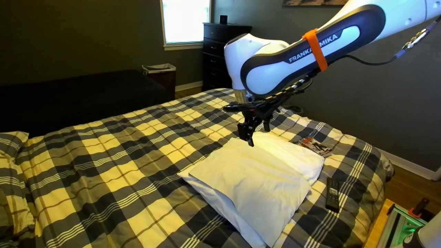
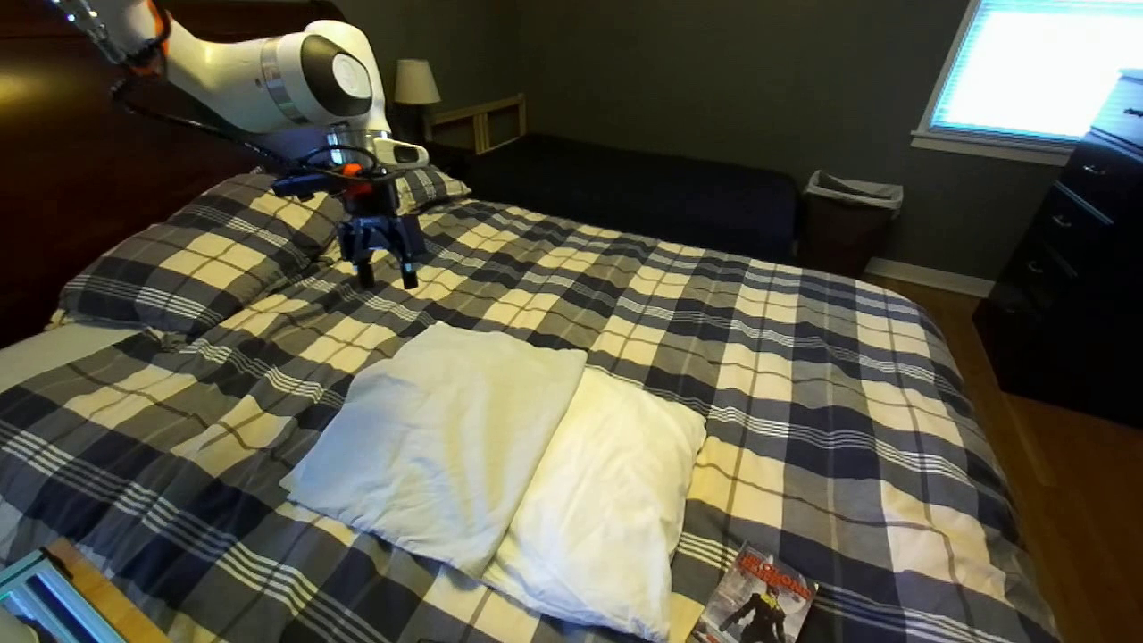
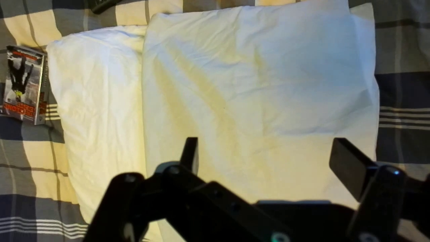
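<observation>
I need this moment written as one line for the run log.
gripper: open, empty, above bed | nearest: white cloth, partly over white pillow | nearby: DVD case, remote

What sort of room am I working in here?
Most likely a bedroom: there's a plaid-covered bed, a matching pillow at its head and a dark dresser.

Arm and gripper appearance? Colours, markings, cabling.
White arm with dark panels, FRANKA EMIKA lettering partly covered by an orange strap. Black cable with silvery connectors. Gripper is black, two-fingered, with blocky pads.
</observation>
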Motion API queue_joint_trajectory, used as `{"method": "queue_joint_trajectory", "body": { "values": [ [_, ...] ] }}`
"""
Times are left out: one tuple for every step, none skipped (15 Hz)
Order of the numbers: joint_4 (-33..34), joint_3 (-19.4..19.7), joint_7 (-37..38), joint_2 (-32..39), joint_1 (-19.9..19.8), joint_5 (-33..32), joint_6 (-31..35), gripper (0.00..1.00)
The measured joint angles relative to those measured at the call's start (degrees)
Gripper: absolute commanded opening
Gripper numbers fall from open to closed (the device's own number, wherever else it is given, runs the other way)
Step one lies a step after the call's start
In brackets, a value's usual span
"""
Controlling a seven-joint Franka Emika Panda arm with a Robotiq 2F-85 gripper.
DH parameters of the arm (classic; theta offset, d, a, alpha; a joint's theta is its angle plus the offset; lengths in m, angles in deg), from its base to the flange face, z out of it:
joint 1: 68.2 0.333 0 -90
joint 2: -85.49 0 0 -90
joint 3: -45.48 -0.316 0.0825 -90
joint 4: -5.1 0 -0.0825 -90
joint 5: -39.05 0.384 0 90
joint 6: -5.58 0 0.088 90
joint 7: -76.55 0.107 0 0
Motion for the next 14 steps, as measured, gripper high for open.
{"method": "queue_joint_trajectory", "body": {
  "values": [
    [1.0, -0.1, 0.5, 1.4, 0.8, -0.9, 0.0, 1.0],
    [2.1, -0.1, 1.0, 2.9, 1.5, -1.8, 0.0, 1.0],
    [3.3, -0.1, 1.6, 4.6, 2.2, -2.8, 0.0, 1.0],
    [4.8, -0.1, 2.1, 6.3, 2.8, -3.7, 0.0, 1.0],
    [6.5, 0.0, 2.3, 8.1, 3.4, -4.5, 0.0, 1.0],
    [8.4, 0.0, 2.3, 10.1, 3.9, -5.1, 0.0, 1.0],
    [10.4, 0.0, 2.2, 12.1, 4.5, -5.4, 0.0, 1.0],
    [12.5, 0.1, 2.0, 14.2, 5.0, -5.4, 0.0, 1.0],
    [14.4, 0.1, 1.6, 16.2, 5.5, -5.4, 0.0, 1.0],
    [16.0, 0.1, 1.0, 17.9, 5.9, -5.4, -0.1, 1.0],
    [17.4, 0.1, 0.1, 19.5, 6.3, -5.2, -0.1, 1.0],
    [18.4, 0.1, -0.9, 20.9, 6.6, -4.9, -0.1, 1.0],
    [19.2, 0.1, -2.0, 22.2, 6.8, -4.2, -0.1, 1.0],
    [19.7, 0.0, -3.0, 23.3, 6.9, -3.3, -0.1, 1.0]
  ]
}}
